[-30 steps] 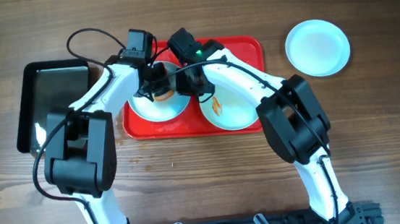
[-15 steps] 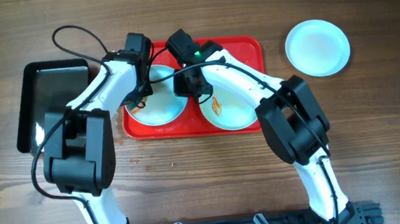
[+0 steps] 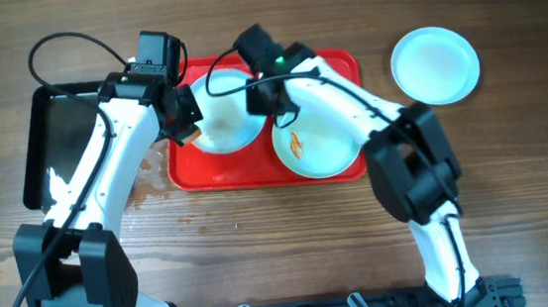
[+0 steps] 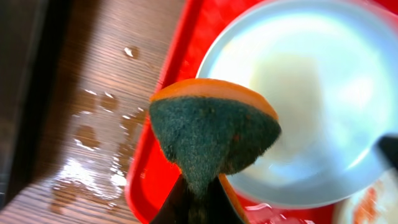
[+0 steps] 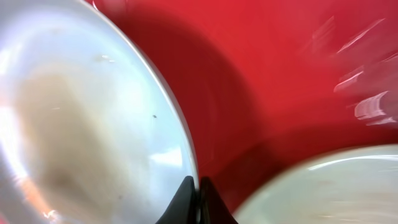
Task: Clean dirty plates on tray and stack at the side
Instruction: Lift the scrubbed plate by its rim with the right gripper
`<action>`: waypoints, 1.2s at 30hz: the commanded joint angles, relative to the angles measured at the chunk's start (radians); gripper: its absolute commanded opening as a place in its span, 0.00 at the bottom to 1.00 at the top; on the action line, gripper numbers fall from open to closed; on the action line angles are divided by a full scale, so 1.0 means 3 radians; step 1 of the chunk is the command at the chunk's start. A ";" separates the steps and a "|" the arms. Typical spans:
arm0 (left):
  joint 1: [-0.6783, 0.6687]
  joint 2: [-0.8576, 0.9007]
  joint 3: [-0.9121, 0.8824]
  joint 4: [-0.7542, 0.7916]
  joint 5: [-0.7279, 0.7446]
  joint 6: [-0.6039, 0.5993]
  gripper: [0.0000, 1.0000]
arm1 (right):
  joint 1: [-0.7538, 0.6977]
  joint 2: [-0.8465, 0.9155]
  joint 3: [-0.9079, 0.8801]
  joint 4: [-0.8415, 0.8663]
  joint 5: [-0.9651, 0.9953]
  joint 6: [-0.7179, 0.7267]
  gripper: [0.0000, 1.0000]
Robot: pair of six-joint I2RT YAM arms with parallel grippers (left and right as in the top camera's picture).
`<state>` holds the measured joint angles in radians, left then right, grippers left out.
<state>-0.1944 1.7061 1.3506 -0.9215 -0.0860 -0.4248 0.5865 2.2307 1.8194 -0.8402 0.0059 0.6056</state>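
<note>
Overhead and wrist views: pinching a plate on the tray

Clamps the sponge [image 4: 211, 134] in the left gripper [image 4: 199, 202], above the left rim of the tray [image 3: 341, 61], just beside the left plate [image 3: 232, 127]. Pinches that plate's rim with the right gripper [image 5: 199, 190].

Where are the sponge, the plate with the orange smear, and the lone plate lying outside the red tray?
sponge [image 4: 211, 140]: left wrist view, on its dark green face.
smeared plate [image 3: 322, 155]: overhead view, on its bare inside.
lone plate [image 3: 434, 65]: overhead view, on its centre.
</note>
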 commanded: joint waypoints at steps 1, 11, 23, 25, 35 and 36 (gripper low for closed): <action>0.0001 -0.0080 0.0013 0.0001 0.0261 -0.0005 0.04 | -0.0085 -0.0510 0.0142 0.0004 0.0736 -0.0549 0.04; 0.0001 -0.0079 0.0011 0.0056 0.0262 -0.0011 0.04 | 0.0014 -0.0904 0.0135 0.0067 0.2546 -0.1497 0.04; 0.0001 -0.0078 0.0011 0.0099 0.0262 -0.0109 0.04 | 0.0523 -0.0904 0.0131 0.0256 0.3883 -0.1932 0.04; 0.0001 -0.0078 0.0011 0.0099 0.0262 -0.0109 0.04 | 0.0523 -0.0904 0.0131 0.0254 0.3883 -0.1971 0.04; 0.0001 -0.0076 0.0011 0.0100 0.0263 -0.0111 0.04 | 0.0515 -0.0903 0.0066 0.0251 0.3068 -0.2731 0.05; 0.0001 -0.0078 0.0011 0.0095 0.0263 -0.0109 0.04 | 0.0528 -0.0903 0.0065 0.0248 0.3422 -0.2773 0.05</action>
<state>-0.1944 1.7061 1.3506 -0.8944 -0.0231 -0.4480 0.7425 1.9762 1.8389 -0.7696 1.0485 -0.1600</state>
